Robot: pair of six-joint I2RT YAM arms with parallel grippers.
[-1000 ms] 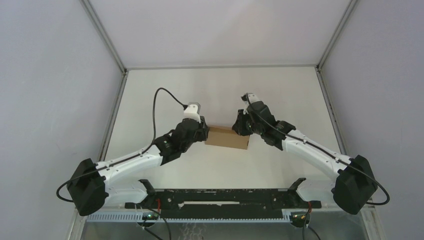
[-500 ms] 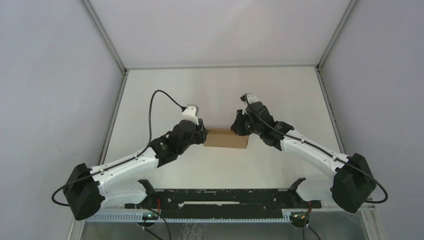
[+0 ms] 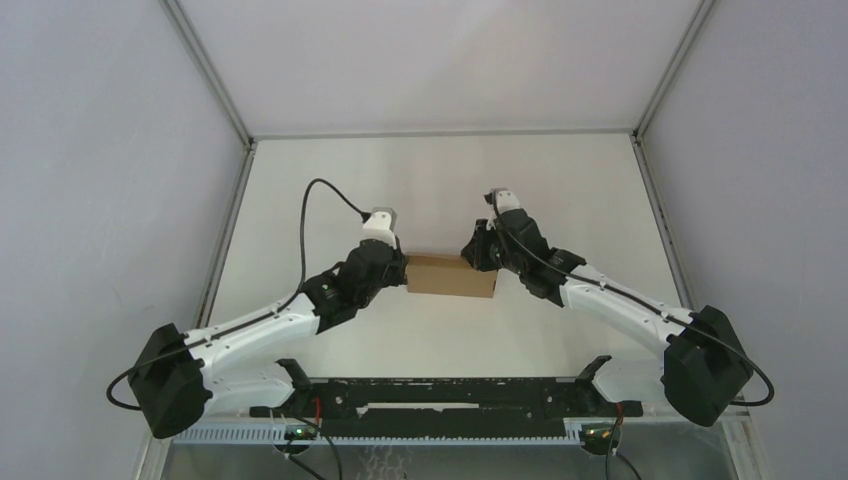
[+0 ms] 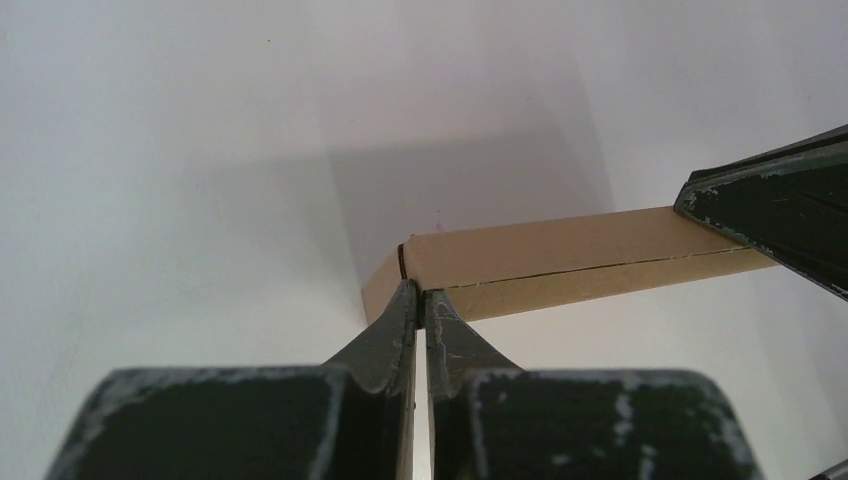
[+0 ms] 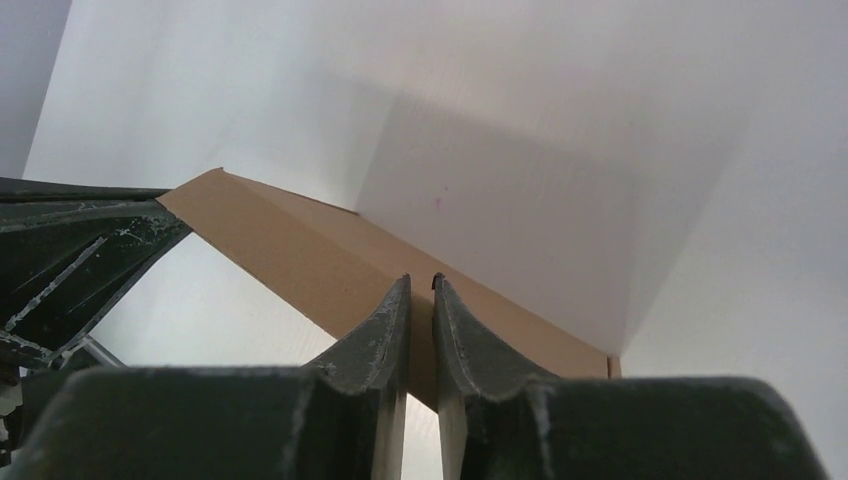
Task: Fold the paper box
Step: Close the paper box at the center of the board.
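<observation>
The paper box (image 3: 452, 276) is a flat brown cardboard box lying in the middle of the table. My left gripper (image 3: 403, 270) is at its left end, shut, with the tips (image 4: 420, 290) pressed against the box's near left corner (image 4: 560, 255). My right gripper (image 3: 470, 252) is at the box's far right side. Its jaws (image 5: 421, 280) stand a narrow gap apart with nothing between them, tips against the brown side of the box (image 5: 300, 250). Each wrist view shows the other gripper's dark fingers at the frame edge (image 4: 790, 210) (image 5: 70, 240).
The white table (image 3: 440, 180) is boxed in by grey walls on the left, right and back. A black rail (image 3: 440, 400) runs along the near edge between the arm bases. A black cable (image 3: 320, 200) loops above the left wrist.
The left gripper has closed its jaws at the box's left end. The box has slid slightly left and sits straighter. The right gripper has barely moved.
</observation>
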